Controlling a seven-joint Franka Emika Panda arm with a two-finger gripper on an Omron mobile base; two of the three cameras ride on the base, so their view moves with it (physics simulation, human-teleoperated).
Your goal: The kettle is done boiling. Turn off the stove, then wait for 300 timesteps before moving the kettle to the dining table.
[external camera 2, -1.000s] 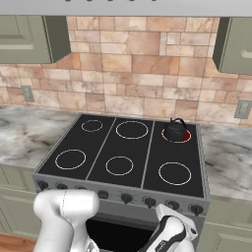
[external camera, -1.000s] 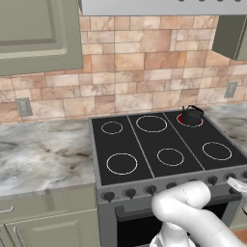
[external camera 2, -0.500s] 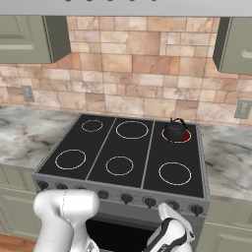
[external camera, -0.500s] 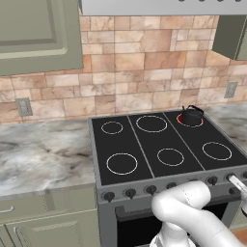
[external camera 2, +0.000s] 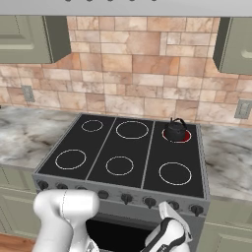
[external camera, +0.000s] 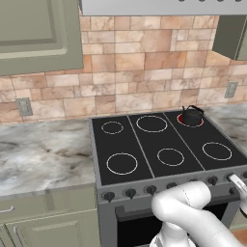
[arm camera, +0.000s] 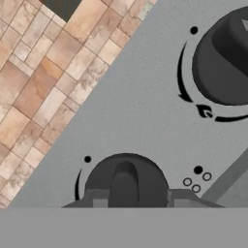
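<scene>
The small black kettle [external camera: 192, 116] [external camera 2: 175, 130] stands on the back right burner of the stove [external camera: 144, 144] [external camera 2: 106, 147], and the ring under it glows red. My gripper [arm camera: 139, 199] [external camera 2: 170, 211] [external camera: 238, 183] is low at the stove's front panel. Its two fingertips sit on either side of a dark stove knob [arm camera: 126, 180], open around it. A second knob [arm camera: 223, 63] lies further along the panel. The dining table is out of view.
Grey-veined marble counters [external camera: 43, 154] [external camera 2: 229, 157] flank the stove on both sides. A tan stone backsplash [external camera 2: 133, 74] with wall outlets rises behind, and sage cabinets [external camera: 34, 34] and a hood hang above. A wooden floor [arm camera: 43, 72] lies below the panel.
The hand has shifted only slightly at the front panel. The kettle has stayed put and its burner still glows red.
</scene>
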